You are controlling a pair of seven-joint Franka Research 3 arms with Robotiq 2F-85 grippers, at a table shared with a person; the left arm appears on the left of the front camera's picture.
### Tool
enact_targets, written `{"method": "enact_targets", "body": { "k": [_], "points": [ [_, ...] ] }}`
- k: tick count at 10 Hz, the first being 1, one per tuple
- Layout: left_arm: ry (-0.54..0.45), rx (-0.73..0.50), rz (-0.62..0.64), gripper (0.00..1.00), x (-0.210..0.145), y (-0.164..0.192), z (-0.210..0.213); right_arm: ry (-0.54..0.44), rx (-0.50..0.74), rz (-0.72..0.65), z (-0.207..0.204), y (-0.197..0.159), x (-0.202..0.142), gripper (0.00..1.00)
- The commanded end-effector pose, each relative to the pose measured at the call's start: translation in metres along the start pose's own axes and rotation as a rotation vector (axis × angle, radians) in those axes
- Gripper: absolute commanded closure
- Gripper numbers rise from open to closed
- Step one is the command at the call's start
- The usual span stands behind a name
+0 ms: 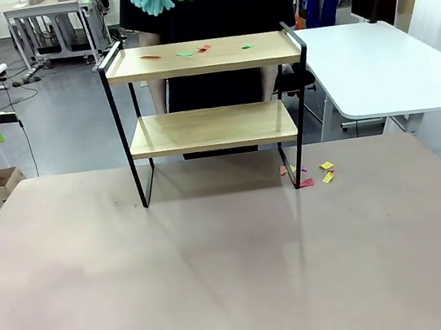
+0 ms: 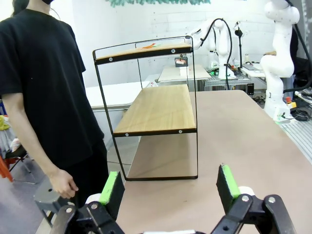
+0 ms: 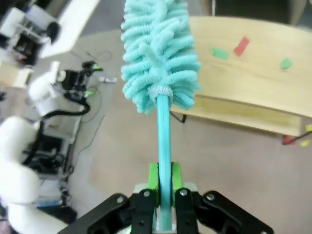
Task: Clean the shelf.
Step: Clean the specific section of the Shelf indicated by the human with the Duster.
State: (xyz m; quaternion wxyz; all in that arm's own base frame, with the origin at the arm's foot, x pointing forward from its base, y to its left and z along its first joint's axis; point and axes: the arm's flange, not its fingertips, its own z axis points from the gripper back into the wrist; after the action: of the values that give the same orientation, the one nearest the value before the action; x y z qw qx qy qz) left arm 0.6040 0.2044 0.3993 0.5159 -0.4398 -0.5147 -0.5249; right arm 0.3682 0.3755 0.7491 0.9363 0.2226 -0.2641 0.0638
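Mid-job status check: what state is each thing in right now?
shelf: upright on the table, lower board bare.
scraps on shelf: four, loose on top board.
scraps on table: small cluster by the shelf's leg.
duster: gripped by handle, head clear of shelf.
left gripper: open, empty.
right gripper: shut on duster.

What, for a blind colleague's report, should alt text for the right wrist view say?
The right gripper is shut on the handle of a fluffy teal microfibre duster; beside its head lies the light wooden top board of the shelf, dotted with red and green scraps.
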Motion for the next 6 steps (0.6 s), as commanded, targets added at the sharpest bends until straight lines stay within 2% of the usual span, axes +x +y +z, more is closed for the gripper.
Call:
{"method": "enact_targets", "body": {
  "k": [1,6],
  "points": [
    [-0.003,-0.003,-0.016,0.00,0.002,-0.001,-0.001,0.028,-0.092,-0.058,-0.016,0.047,0.023,0.87],
    [-0.003,-0.003,-0.016,0.00,0.002,-0.001,-0.001,0.008,-0.281,-0.146,-0.058,0.103,0.042,0.87]
  ]
}}
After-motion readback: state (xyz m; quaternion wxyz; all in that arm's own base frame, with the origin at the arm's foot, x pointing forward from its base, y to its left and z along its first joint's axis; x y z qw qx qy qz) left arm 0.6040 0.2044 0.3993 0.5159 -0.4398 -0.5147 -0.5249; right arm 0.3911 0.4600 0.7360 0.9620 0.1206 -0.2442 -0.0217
